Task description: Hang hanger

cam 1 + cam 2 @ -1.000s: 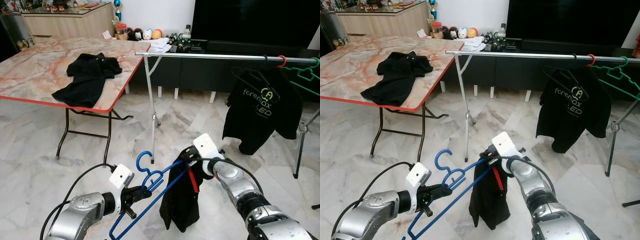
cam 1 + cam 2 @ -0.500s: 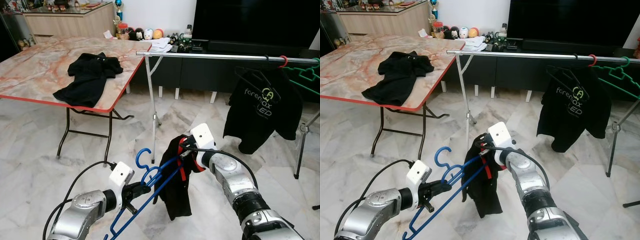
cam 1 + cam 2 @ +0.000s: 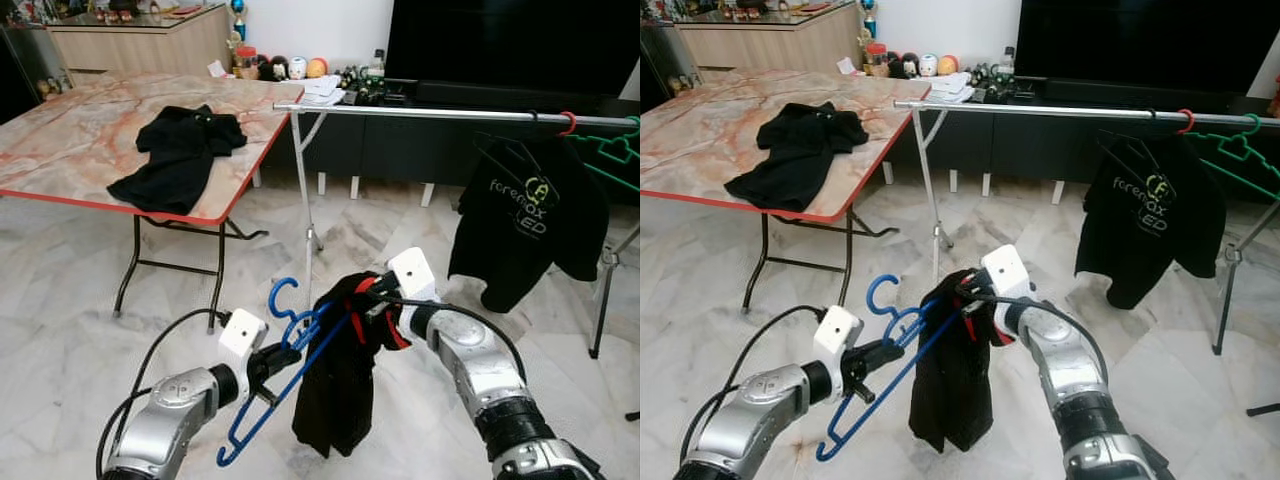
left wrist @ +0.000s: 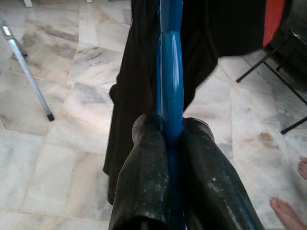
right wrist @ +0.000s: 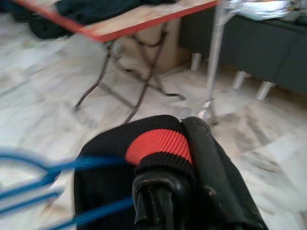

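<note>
The black garment with a red collar [image 3: 335, 400] is draping over and hiding part of the blue plastic hanger [image 3: 285, 375]. In the right wrist view the hanger's bars are blurring into streaks. A green hanger [image 3: 612, 152] on the silver clothes rail [image 3: 420, 113] is running off the picture's edge.

Both silver arms are being held out low in front of the body, bent at the elbows. The left gripper [image 3: 272, 362] is being pointed toward the middle, and its two black fingers [image 4: 144, 172] are being squeezed tight on the blue hanger [image 3: 290, 360]. The right gripper [image 3: 965, 298] is being turned inward toward the left one, and its fingers [image 5: 211, 158] are being pinched onto the black shirt [image 3: 952, 385].
</note>
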Available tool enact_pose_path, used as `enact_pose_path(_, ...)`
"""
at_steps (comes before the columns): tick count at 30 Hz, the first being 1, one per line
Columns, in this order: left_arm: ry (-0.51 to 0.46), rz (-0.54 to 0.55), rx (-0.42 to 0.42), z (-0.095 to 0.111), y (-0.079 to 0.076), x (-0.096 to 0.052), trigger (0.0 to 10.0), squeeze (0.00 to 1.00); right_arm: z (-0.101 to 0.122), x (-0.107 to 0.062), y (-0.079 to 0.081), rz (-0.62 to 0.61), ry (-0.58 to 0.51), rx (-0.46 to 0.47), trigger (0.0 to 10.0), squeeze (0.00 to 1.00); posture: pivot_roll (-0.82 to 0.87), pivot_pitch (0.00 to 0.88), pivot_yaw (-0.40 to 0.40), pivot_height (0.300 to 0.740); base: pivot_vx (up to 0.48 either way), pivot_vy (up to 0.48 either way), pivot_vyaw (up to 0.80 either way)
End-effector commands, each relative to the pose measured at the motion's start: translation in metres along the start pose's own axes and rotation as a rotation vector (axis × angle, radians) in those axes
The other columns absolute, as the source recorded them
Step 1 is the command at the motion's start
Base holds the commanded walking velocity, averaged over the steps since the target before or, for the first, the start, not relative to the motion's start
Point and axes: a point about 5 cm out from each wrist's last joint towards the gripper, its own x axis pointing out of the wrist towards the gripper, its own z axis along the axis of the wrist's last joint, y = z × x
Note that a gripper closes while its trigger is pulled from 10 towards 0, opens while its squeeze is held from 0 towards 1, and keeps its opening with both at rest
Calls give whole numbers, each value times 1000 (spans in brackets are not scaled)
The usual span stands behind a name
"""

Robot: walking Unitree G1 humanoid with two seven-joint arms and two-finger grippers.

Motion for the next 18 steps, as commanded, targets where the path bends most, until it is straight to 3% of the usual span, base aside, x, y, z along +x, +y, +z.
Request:
enact_pose_path(1, 16, -11, -8, -4, -1, -1, 10000, 0, 17, -3, -7, -40, -82, 43, 10000, 0, 53, 10, 3, 740, 0, 0, 0)
enact_pose_path(4, 12, -31, -21, -4, -4, -1, 10000, 0, 21, -5, -3, 10, -121, 57, 10000, 0, 52, 8, 4, 740, 0, 0, 0)
enact_pose_path(8, 15, -43, -28, -2, -4, -1, 10000, 0, 35, -11, 14, 172, -234, 104, 10000, 0, 55, 17, 3, 740, 0, 0, 0)
enact_pose_path(18, -29, -65, -67, 5, -2, -4, 10000, 0, 34, -20, 24, 317, -210, 56, 10000, 0, 55, 31, 6, 740, 0, 0, 0)
